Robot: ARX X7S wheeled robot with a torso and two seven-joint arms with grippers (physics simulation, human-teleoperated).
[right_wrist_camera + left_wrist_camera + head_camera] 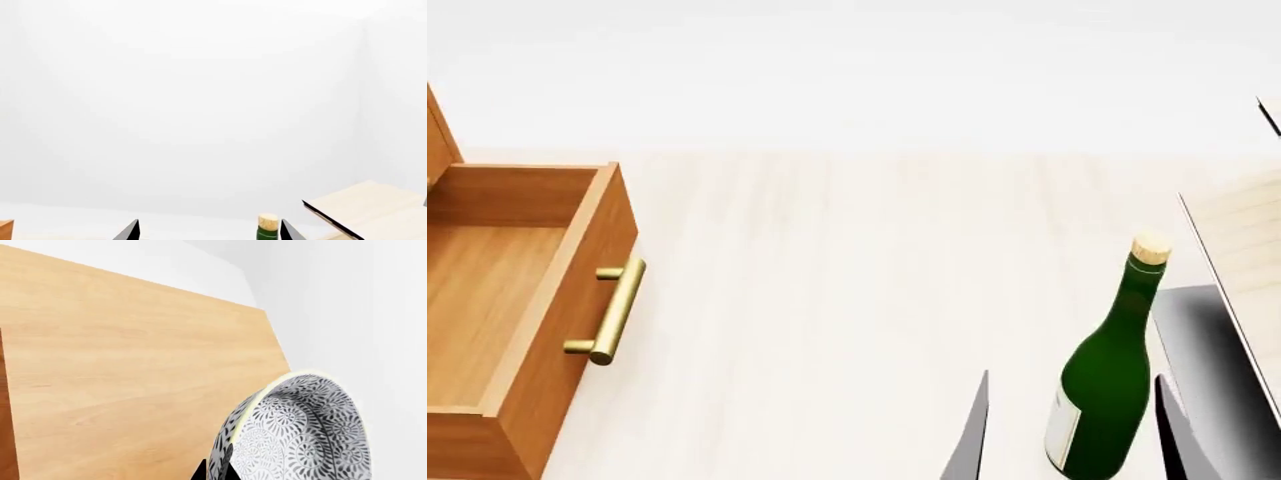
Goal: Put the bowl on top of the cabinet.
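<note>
Over the cabinet (pixel 133 380) top's far edge, the bowl (pixel 300 435)

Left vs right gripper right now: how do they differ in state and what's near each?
The left gripper is closed on the white-grey patterned bowl, held tilted before the orange-brown wooden cabinet; the right gripper is open and holds nothing. The left shows only in its wrist view; the right's dark fingers also show in the head view, either side of the green glass bottle. Both have dark fingers.
</note>
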